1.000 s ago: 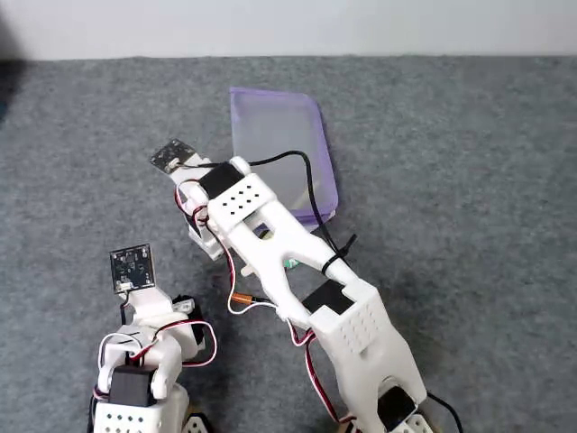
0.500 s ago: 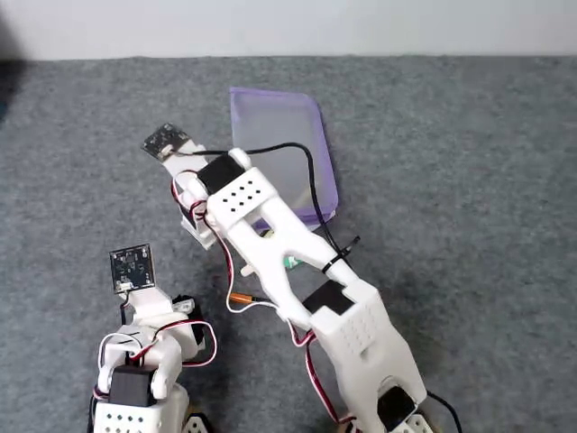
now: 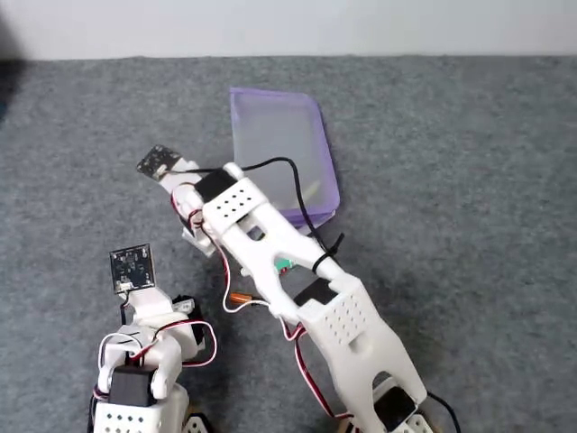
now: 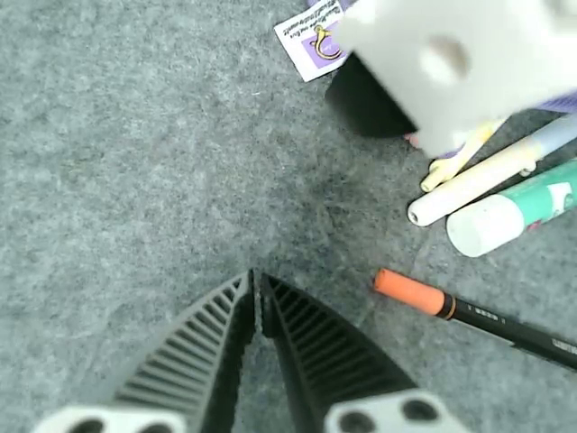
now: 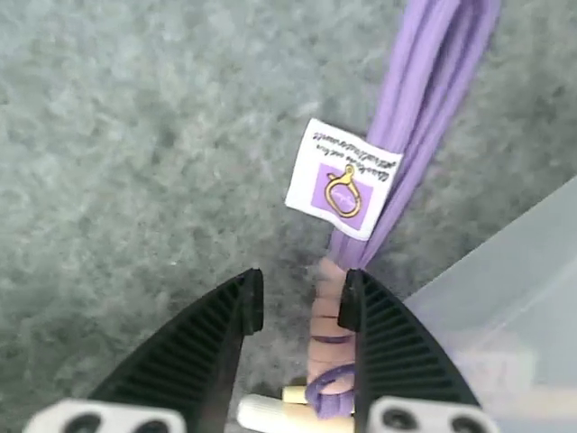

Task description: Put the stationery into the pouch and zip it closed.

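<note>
at the near corner of the pouch (image 3: 279,135), my right gripper (image 5: 302,302) hangs half open over its purple strap (image 5: 424,81), clamping nothing. the strap runs straight away from me, and the pens (image 4: 469,180) lie just beside.

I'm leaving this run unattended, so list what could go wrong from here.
1. The right hand is open over the purple strap of the pouch beside the paper tag; closing there may pinch the tag or strap and drag the pouch rather than open it.
2. The orange-capped pen, glue stick and cream pen lie loose under the right arm, which could knock them away.
</note>
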